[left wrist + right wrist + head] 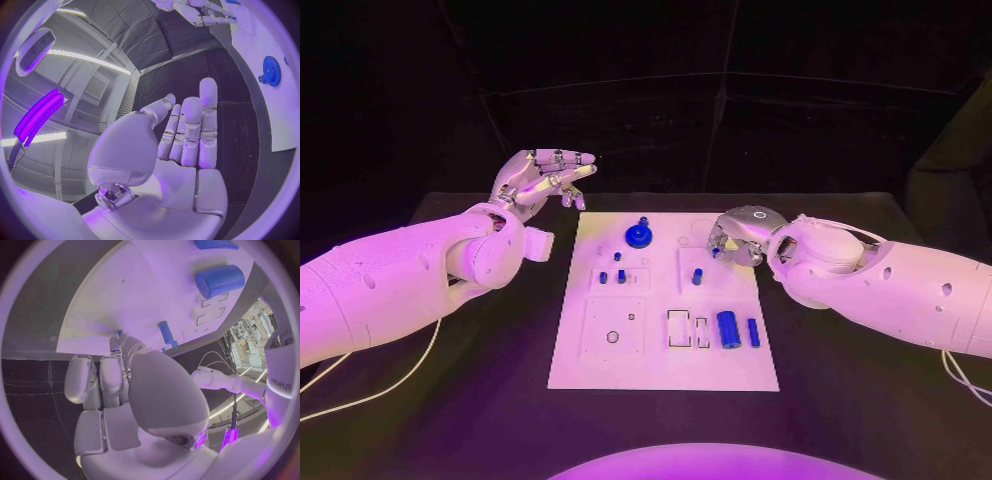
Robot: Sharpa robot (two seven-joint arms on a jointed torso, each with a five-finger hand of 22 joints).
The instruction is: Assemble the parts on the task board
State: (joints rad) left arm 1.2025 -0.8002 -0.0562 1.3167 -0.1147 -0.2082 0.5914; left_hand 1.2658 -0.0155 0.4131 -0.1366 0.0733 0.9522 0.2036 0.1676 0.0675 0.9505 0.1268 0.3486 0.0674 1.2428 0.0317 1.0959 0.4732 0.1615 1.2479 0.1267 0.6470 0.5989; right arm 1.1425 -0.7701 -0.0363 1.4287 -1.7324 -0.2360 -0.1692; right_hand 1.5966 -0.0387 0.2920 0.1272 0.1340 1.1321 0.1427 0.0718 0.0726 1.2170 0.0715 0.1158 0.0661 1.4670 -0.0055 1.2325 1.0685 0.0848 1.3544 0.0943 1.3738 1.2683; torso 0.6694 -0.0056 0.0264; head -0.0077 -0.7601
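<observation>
Task board btwn hands, right hand over it

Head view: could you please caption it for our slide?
Right hand over white task board; left hand raised beside it.

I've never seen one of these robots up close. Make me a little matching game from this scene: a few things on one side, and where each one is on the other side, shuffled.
Things
1. left hand
2. right hand
3. blue gear
4. blue cylinder

Places
A. lying on the near part of the task board, on the side of the robot's right arm
B. raised off the table beyond the board's far left corner, holding nothing
C. over the board's far right part, fingers down by a small blue peg
D. standing at the far middle of the board

Pairs: 1-B, 2-C, 3-D, 4-A
</observation>
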